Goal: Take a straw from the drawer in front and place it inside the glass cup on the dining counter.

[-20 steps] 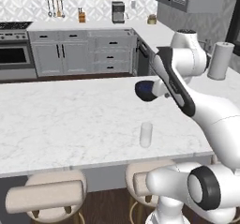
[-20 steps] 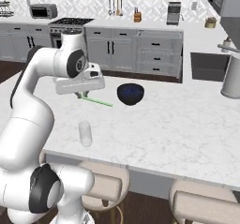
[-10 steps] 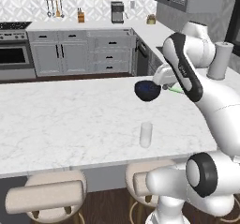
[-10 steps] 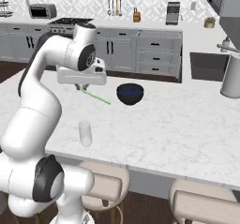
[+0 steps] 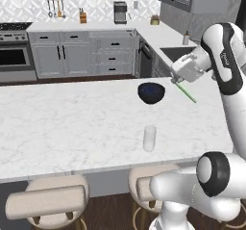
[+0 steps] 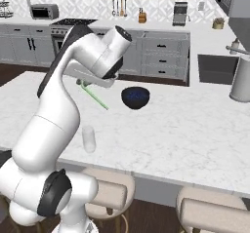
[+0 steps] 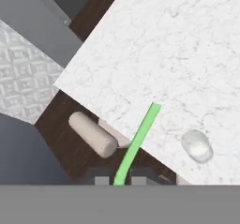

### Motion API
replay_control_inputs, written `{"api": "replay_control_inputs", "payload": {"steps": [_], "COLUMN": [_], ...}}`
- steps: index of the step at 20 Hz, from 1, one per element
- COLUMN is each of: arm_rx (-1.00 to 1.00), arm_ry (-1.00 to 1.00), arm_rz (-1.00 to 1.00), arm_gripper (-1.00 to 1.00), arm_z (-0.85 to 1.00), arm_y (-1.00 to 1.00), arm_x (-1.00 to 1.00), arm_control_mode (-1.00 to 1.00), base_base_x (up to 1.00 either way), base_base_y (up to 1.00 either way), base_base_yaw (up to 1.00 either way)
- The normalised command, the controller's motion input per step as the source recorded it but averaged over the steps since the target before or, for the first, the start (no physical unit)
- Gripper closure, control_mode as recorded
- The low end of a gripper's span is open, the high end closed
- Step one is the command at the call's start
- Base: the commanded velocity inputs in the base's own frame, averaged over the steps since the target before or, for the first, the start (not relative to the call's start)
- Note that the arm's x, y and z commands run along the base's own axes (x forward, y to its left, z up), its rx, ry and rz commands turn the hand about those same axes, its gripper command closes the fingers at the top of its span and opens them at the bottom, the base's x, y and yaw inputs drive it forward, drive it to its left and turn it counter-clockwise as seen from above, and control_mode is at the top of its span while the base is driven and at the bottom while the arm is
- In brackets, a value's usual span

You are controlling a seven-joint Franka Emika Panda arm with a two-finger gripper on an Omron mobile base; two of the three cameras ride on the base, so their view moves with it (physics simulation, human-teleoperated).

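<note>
One thin light-green drinking straw (image 5: 185, 92) is pinched between the two dark fingers of the white arm's gripper (image 7: 116, 181), whose jaws are drawn narrow around the straw's near end. From that grip the straw slants downward and hangs in the air above the long white marble-patterned surface (image 5: 72, 123), touching nothing else. In the left base view the gripper (image 5: 176, 80) sits up and to the right of a dark blue bowl (image 5: 151, 92), and the straw's free end points down toward the surface just beside the bowl's right side. In the right base view the straw (image 6: 93, 96) slopes down from the gripper (image 6: 80, 83) to the left of the bowl (image 6: 135, 97), apart from it. A small clear cylindrical glass cup (image 5: 149, 138) stands upright on the surface nearer its front edge, well apart from the straw and with nothing inside it. The hand view looks down along the straw (image 7: 137, 143) at the surface, with the glass cup (image 7: 197, 145) off to one side of the straw's far tip, not beneath it. Round beige padded stools (image 5: 45, 202) stand at the front edge of the surface. Grey cabinets with black bar handles (image 5: 86, 56) line the far wall.
</note>
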Motion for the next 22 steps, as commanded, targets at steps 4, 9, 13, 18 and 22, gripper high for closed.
{"api": "replay_control_inputs", "payload": {"steps": [4,9,13,18,22], "arm_rx": [0.43,0.33,0.26,0.19,0.16], "arm_ry": [-0.08,-0.03,0.00,0.01,0.10], "arm_rz": [0.06,0.02,0.00,0.00,0.01], "arm_gripper": [1.00,1.00,1.00,1.00,1.00], "arm_z": [0.10,0.00,0.00,0.00,-0.01], "arm_y": [0.06,0.26,0.36,0.27,0.12], "arm_x": [-0.11,-0.01,0.02,0.24,0.37], "arm_control_mode": [-1.00,-1.00,-1.00,-1.00,-1.00], "base_base_x": [0.00,0.00,0.00,0.00,0.00], "base_base_y": [0.00,0.00,0.00,0.00,0.00], "base_base_yaw": [0.00,0.00,0.00,0.00,0.00]}}
